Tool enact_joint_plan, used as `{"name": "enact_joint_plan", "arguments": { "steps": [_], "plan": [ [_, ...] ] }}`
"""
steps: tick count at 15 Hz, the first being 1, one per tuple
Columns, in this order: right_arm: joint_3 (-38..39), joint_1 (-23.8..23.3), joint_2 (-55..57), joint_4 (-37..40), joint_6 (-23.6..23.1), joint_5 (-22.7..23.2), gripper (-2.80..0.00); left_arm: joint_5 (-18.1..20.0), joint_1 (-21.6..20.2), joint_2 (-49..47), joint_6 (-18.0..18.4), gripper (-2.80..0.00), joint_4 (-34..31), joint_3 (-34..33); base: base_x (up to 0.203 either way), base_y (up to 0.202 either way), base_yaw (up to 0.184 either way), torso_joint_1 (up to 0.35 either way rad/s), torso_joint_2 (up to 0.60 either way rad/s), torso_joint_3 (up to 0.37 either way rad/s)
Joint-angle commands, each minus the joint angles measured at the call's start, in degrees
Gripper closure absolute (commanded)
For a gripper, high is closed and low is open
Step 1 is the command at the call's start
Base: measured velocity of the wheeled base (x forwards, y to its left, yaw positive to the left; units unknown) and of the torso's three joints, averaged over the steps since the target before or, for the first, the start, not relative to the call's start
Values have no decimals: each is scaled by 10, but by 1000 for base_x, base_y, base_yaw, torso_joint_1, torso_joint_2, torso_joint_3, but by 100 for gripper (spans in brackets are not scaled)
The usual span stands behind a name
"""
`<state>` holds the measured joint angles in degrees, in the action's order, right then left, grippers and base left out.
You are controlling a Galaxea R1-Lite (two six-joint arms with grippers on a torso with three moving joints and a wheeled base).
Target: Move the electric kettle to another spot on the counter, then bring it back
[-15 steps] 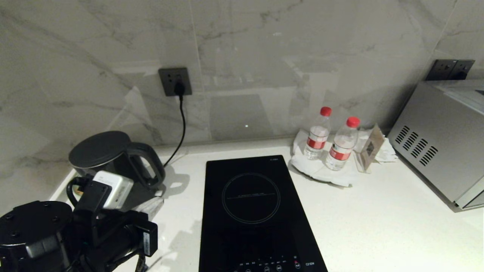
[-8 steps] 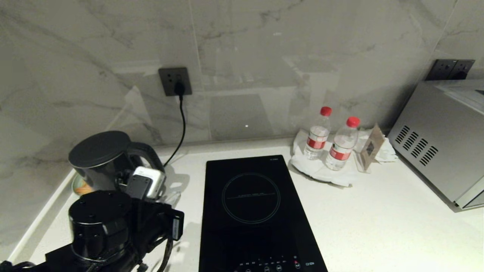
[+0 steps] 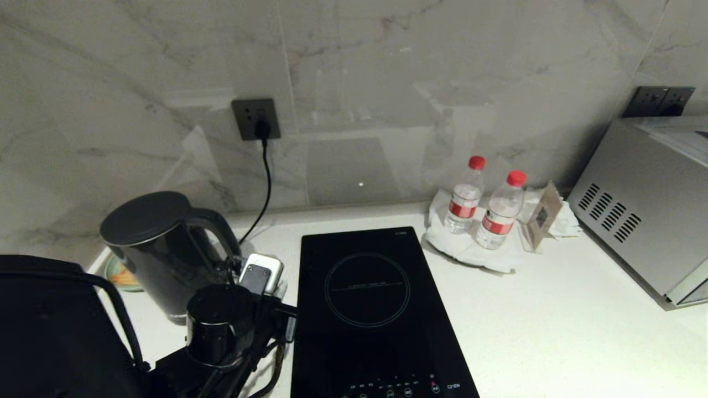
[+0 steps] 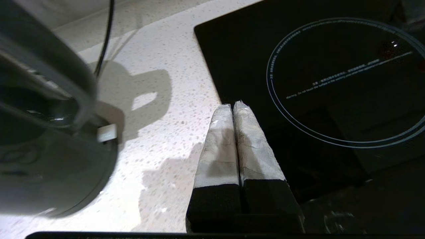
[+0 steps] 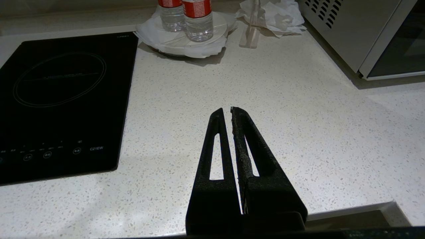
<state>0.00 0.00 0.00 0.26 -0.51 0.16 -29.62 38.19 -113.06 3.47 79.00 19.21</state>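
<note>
At the counter's left end, the left gripper (image 4: 232, 105) hovers clenched and empty beside the matte black jug kettle (image 3: 160, 249).

The tall kettle with its flat lid stands upright on the white speckled stone counter (image 3: 553, 331) at about nine o'clock from the black glass induction hob (image 3: 368, 309), its curved loop handle (image 3: 218, 235) turned toward the hob. A black power cord (image 3: 265, 182) runs up to the wall socket at twelve o'clock. The gripper's pale fingertips point nearly level over the hob's edge, apart from the handle. The right gripper (image 5: 229, 111) hangs parked, also closed, over bare counter at roughly four o'clock from the hob. To do this step well, I judge the left jaws should spread first, then straddle the handle's upright stretch squarely before closing, keeping clear of the cord.
</note>
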Motion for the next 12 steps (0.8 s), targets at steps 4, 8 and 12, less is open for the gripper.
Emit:
{"name": "enact_joint_plan", "arguments": {
  "steps": [4,8,12],
  "plan": [
    [0,0,0,0,0,0,0,-3,-1,-113,7,0,61,21,0,0,0,0,0,0],
    [0,0,0,0,0,0,0,-3,-30,-139,7,0,59,66,0,0,0,0,0,0],
    [0,0,0,0,0,0,0,4,-66,-141,8,-280,56,79,0,0,0,0,0,0]
  ]
}}
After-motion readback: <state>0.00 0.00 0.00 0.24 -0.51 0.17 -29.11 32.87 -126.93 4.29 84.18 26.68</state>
